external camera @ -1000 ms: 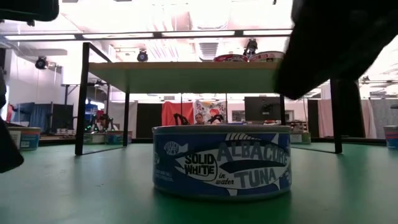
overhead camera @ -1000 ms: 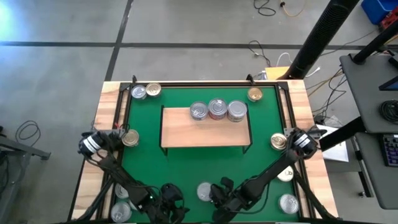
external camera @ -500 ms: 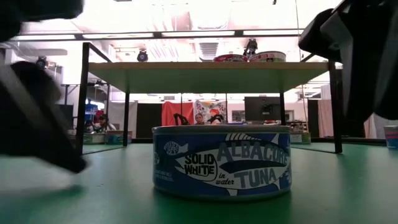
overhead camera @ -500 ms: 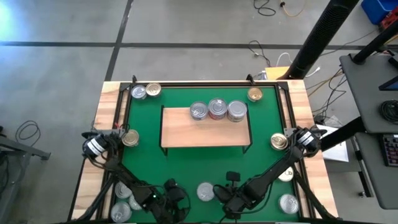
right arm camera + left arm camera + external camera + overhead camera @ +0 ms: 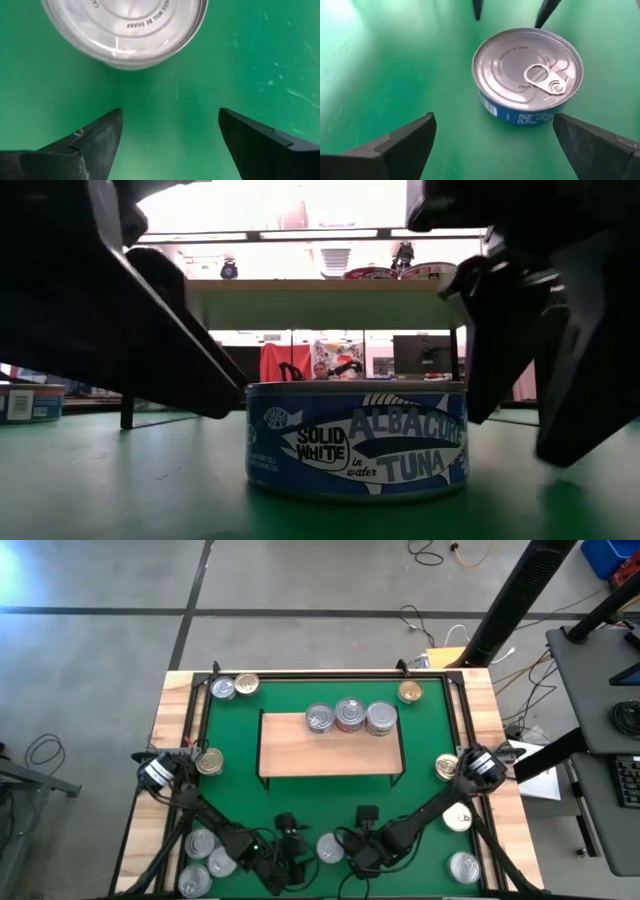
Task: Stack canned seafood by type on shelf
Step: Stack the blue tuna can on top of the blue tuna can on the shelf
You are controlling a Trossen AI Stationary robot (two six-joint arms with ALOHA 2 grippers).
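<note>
A blue-labelled tuna tin stands on its base on the green mat near the front edge. My left gripper is open just left of it, and its fingers point at the tin. My right gripper is open just right of it, slanting down, with the tin's lid beyond its fingertips. Neither touches the tin. Three tins stand in a row along the far edge of the light-wood shelf.
Loose tins stand around the mat: two at the far left corner, one far right, one at each side, three near left, two near right. A black metal rim frames the mat.
Both grippers have come in toward the blue tuna tin from either side, the right one also coming down, each rolling about its wrist. My right gripper has opened from shut. The tin has kept its place.
</note>
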